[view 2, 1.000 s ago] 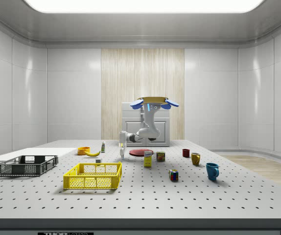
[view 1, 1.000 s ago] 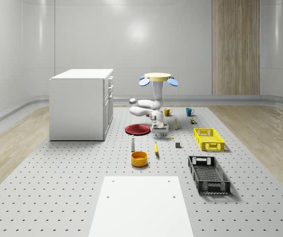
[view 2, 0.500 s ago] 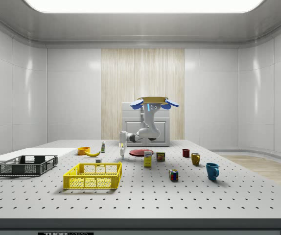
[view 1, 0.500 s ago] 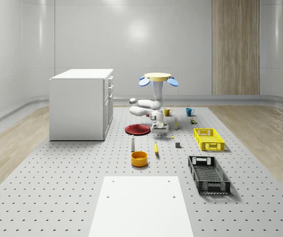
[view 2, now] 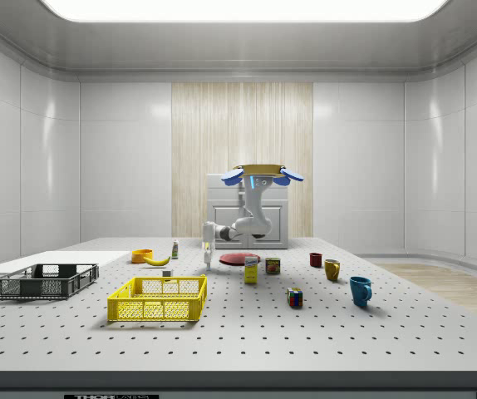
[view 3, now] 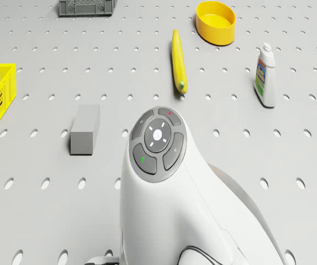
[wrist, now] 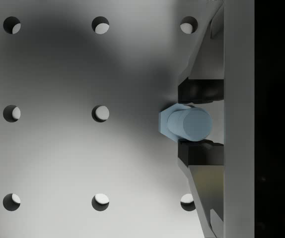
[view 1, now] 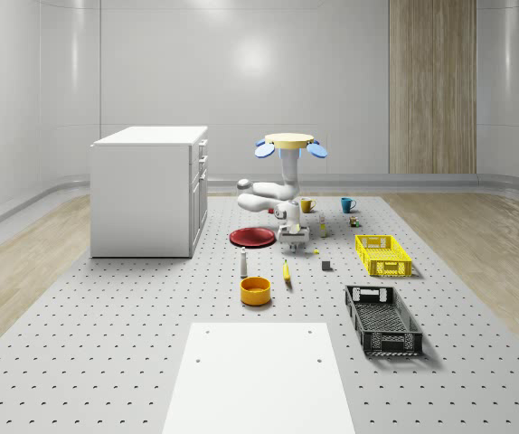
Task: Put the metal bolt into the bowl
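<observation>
Perforated grey table (view 1: 106, 362) under a hovering drone (view 1: 291, 143). Black pads of the gripper (wrist: 200, 119) pinch a pale blue, hex-headed metal bolt (wrist: 184, 123) just above the tabletop. Round yellow bowl (view 3: 216, 21), nothing visible inside, sits beyond a banana (view 3: 178, 61).

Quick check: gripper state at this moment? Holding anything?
Gripper: jaws shut on the metal bolt, low over the perforated table; the drone hovers above it.
</observation>
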